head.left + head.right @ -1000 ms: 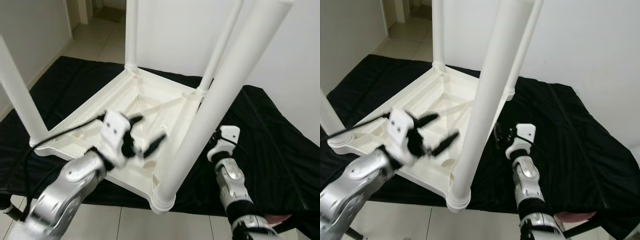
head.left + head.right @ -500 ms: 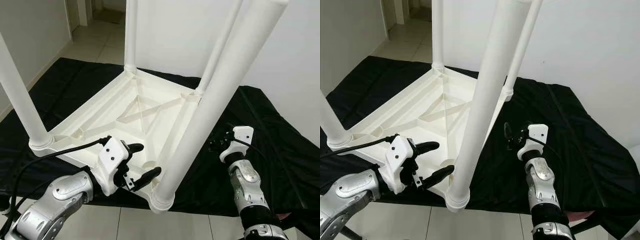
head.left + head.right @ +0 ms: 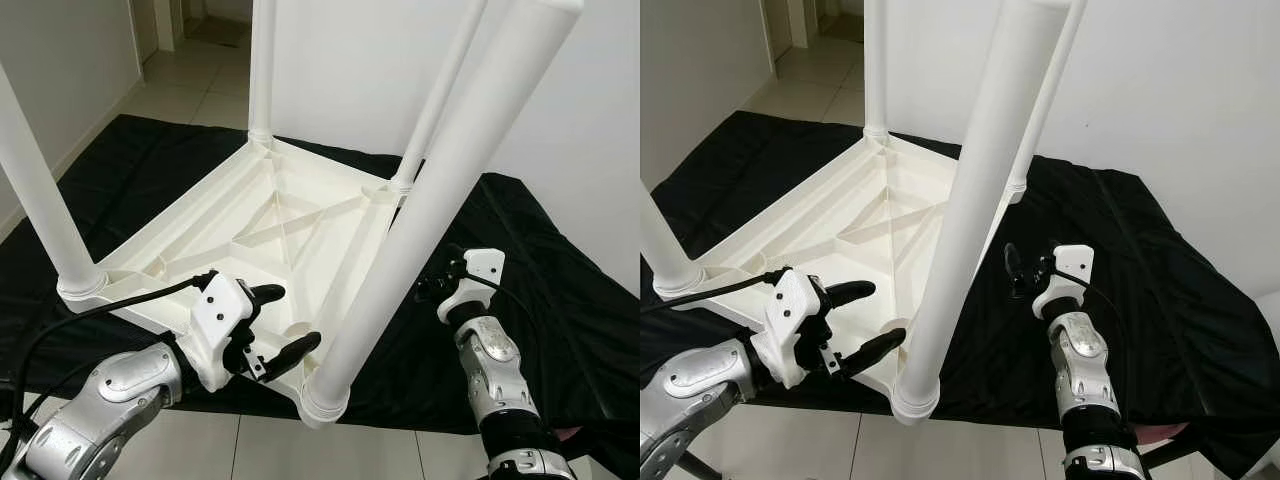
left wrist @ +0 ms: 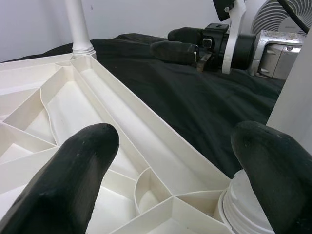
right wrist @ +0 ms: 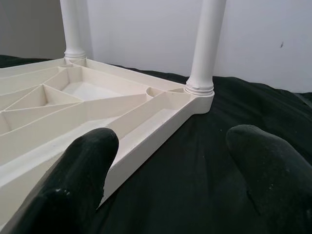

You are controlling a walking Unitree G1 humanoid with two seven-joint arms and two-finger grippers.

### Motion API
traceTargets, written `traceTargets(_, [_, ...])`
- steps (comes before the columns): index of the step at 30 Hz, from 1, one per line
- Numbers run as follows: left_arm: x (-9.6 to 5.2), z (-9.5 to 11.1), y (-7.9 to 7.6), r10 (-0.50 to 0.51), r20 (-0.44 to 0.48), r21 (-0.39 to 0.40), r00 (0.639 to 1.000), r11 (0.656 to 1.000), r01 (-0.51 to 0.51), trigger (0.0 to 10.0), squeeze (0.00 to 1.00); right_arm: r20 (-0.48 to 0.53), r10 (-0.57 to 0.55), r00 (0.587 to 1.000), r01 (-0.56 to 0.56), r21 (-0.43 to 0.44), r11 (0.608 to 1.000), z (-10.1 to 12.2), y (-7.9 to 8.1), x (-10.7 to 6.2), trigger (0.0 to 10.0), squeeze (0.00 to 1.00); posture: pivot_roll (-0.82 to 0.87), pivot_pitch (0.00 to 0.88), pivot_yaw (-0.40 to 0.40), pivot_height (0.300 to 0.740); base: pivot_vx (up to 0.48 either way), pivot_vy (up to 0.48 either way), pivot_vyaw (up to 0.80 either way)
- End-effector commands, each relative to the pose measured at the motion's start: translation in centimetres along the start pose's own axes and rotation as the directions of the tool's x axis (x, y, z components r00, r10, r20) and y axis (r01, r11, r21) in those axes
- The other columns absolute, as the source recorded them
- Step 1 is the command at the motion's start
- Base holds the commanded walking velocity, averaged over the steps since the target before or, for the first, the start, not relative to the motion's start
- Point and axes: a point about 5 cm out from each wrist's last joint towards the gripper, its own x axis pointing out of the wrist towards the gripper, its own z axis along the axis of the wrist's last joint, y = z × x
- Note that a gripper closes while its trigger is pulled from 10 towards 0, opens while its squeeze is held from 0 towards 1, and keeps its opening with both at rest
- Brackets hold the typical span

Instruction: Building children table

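Note:
The white plastic table (image 3: 290, 215) lies upside down on a black cloth (image 3: 560, 270), all its legs standing upright. The nearest leg (image 3: 430, 220) rises from the front corner socket (image 4: 243, 209). My left gripper (image 3: 290, 320) is open and hovers at the table's near edge, just left of that leg, its fingers (image 4: 63, 175) empty. My right gripper (image 3: 1015, 270) is open over the cloth to the right of the table, facing the table's side rim (image 5: 146, 117) and the far right leg (image 5: 207, 44). It holds nothing.
A white wall (image 3: 340, 60) stands close behind the table. Tiled floor (image 3: 190, 90) runs back on the left toward a doorway. The cloth's front edge lies near my feet, with pale tiles (image 3: 260, 445) below it.
My left gripper has drawn back from over the table's underside to its near edge. My right gripper has shifted slightly up and to the right. Both stay open.

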Motion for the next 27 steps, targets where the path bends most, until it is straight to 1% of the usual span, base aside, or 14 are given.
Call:
traceTargets(1, [-0.02,0.44,-0.75,-0.115,0.019,0.009,0.993,0.993,0.115,10.0,0.0,-0.014,-0.013,1.0,0.013,0.005,1.0,-0.12,-0.36,-0.3,10.0,0.0,0.08,0.0,-0.14,0.74,0.0,0.0,0.0])
traceTargets(12, [-0.05,0.38,-0.69,-0.108,0.015,0.013,0.994,0.994,0.108,10.0,0.0,-0.024,-0.015,1.0,0.015,0.01,1.0,-0.26,-0.28,-0.41,10.0,0.0,0.08,0.0,-0.139,0.74,0.0,0.0,0.0])
traceTargets(20, [0.09,0.47,-0.64,-0.106,0.021,0.027,0.994,0.994,0.106,10.0,0.0,-0.022,-0.009,1.0,0.01,0.011,1.0,-0.09,-0.16,0.02,10.0,0.0,0.07,0.0,-0.145,0.74,0.0,0.0,0.0])
traceTargets(27, [-0.17,0.49,-0.7,-0.102,0.014,0.04,0.995,0.994,0.101,10.0,0.0,-0.025,-0.005,1.0,0.005,0.004,1.0,-0.01,-0.35,-0.14,10.0,0.0,0.08,0.0,-0.148,0.74,0.0,0.0,0.0])
